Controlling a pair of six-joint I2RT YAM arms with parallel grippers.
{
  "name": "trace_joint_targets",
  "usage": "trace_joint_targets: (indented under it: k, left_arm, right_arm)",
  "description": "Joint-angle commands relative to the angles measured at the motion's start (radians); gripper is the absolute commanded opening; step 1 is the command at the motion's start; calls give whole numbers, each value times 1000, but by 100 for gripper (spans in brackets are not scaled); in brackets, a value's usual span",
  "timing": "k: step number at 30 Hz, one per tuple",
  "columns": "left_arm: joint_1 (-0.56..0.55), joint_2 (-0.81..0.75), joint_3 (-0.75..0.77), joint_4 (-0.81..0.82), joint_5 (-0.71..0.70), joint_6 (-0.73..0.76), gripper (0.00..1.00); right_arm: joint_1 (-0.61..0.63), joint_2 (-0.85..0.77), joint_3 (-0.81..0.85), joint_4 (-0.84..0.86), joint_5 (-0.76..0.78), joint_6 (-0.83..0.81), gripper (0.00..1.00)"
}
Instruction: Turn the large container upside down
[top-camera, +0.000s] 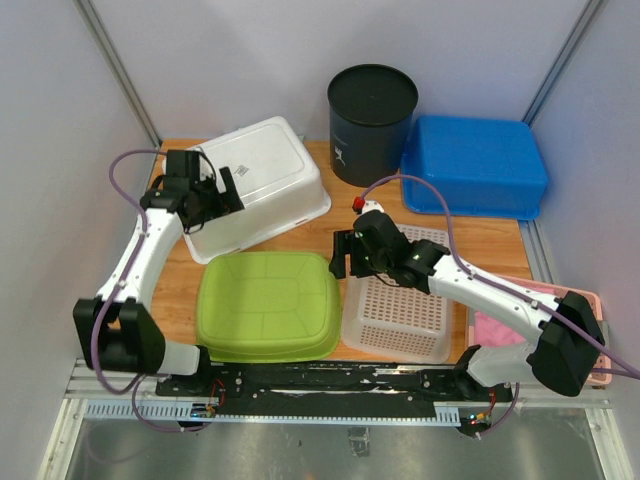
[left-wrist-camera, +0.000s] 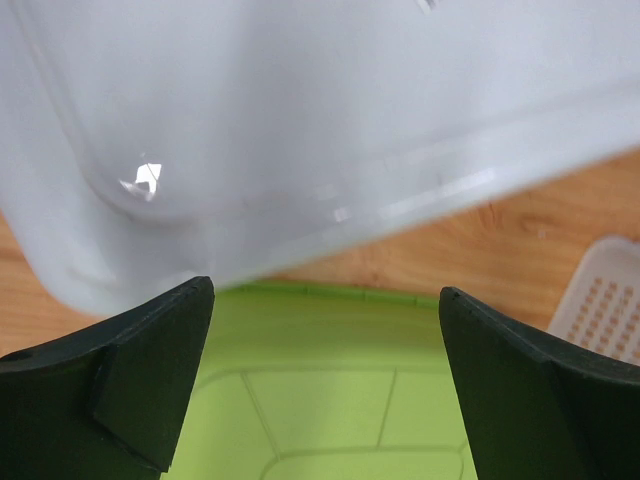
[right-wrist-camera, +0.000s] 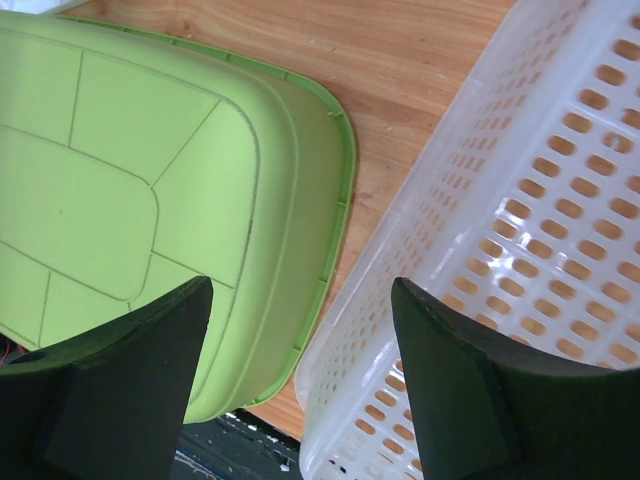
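Observation:
The large white container (top-camera: 262, 172) lies bottom up and tilted at the back left of the table. It fills the top of the left wrist view (left-wrist-camera: 300, 120). My left gripper (top-camera: 215, 203) is open and empty at the container's left near corner, its jaws (left-wrist-camera: 325, 290) wide apart above the container's wall. My right gripper (top-camera: 345, 258) is open and empty. It hangs over the gap (right-wrist-camera: 300, 285) between the green container and the perforated basket.
A green container (top-camera: 267, 305) lies bottom up at the front, also in both wrist views (left-wrist-camera: 330, 390) (right-wrist-camera: 130, 170). A white perforated basket (top-camera: 400, 300) lies bottom up beside it. A black bucket (top-camera: 372, 120), a blue tub (top-camera: 475, 165) and a pink tray (top-camera: 590, 330) stand behind and to the right.

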Motion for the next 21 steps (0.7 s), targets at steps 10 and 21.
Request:
trace_joint_targets:
  k: [10,21]
  left_arm:
    - [23,-107,76,2,19,-54,99]
    - [-6,-342,-328,-24,27,-123,99]
  right_arm:
    - [-28,-277,-145,-75,299,24,76]
    - [-32,-174,-121,-42,259,35,76]
